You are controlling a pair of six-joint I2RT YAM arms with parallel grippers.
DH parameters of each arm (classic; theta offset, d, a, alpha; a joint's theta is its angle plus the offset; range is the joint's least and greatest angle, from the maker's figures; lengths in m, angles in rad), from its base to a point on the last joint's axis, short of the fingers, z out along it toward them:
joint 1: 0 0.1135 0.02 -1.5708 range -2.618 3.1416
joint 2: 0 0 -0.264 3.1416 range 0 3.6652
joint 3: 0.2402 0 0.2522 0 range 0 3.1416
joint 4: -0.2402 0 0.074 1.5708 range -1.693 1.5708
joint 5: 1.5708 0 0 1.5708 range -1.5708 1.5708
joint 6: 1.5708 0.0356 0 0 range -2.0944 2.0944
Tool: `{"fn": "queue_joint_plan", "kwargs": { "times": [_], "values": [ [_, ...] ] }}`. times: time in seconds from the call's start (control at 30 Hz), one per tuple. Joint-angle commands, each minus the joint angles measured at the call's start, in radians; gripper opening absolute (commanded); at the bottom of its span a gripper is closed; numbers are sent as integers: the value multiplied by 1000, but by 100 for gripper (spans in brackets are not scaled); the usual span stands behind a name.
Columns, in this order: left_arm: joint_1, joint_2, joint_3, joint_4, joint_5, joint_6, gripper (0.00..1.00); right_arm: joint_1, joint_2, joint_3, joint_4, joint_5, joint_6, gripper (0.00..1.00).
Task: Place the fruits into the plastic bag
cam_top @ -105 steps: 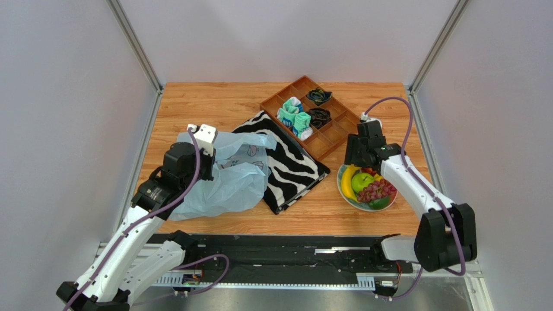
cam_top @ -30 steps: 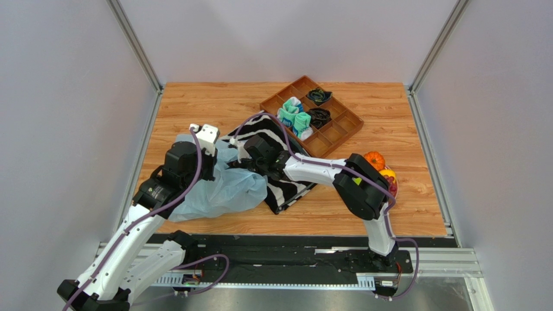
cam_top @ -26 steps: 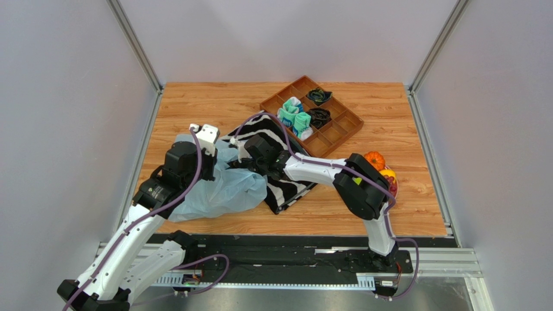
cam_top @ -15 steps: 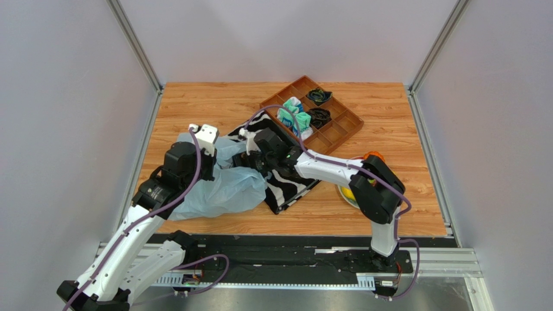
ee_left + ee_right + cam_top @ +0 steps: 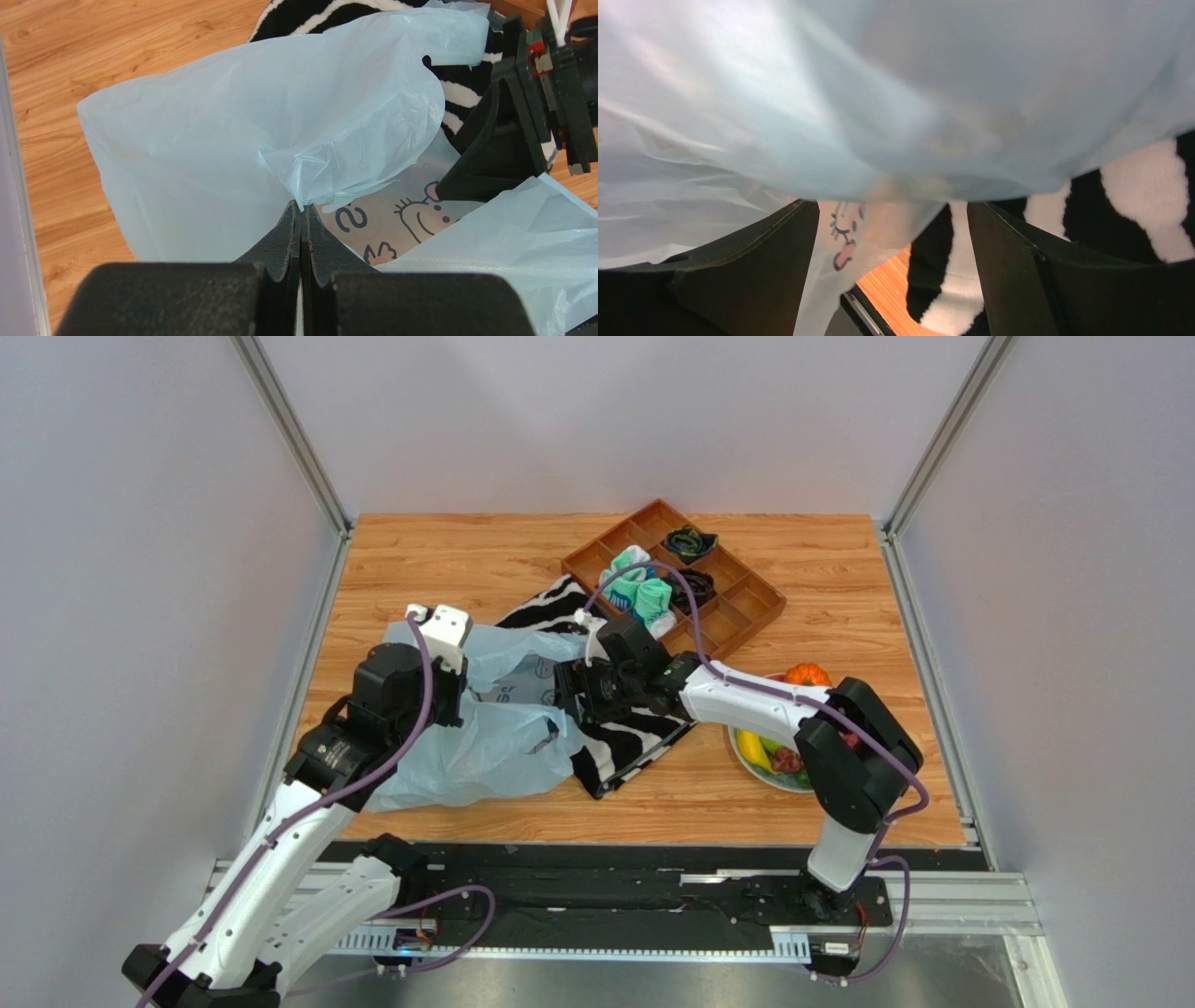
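Fruits mostly hidden behind the right arm

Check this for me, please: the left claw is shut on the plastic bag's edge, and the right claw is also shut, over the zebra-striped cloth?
Not quite. The left claw is shut on the plastic bag, but the right claw is open. The right wrist view shows its jaws standing wide apart, with bag film hanging between them, over the zebra-striped cloth.

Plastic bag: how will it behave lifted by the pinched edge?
Likely floppy: the plastic bag crumples into folds where the left gripper pinches it. Probably very light: the film looks thin and translucent. May sag shut: its unheld side lies slack.
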Motion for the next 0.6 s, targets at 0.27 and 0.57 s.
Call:
{"fn": "queue_joint_plan", "kwargs": {
  "times": [0.27,0.57],
  "values": [
    [-1,-1,23,10,1,9,0,4,-35,-101,60,43,56,80],
    [-1,-1,22,10,1,11,0,4,31,-44,186,-61,93,54]
  ]
}}
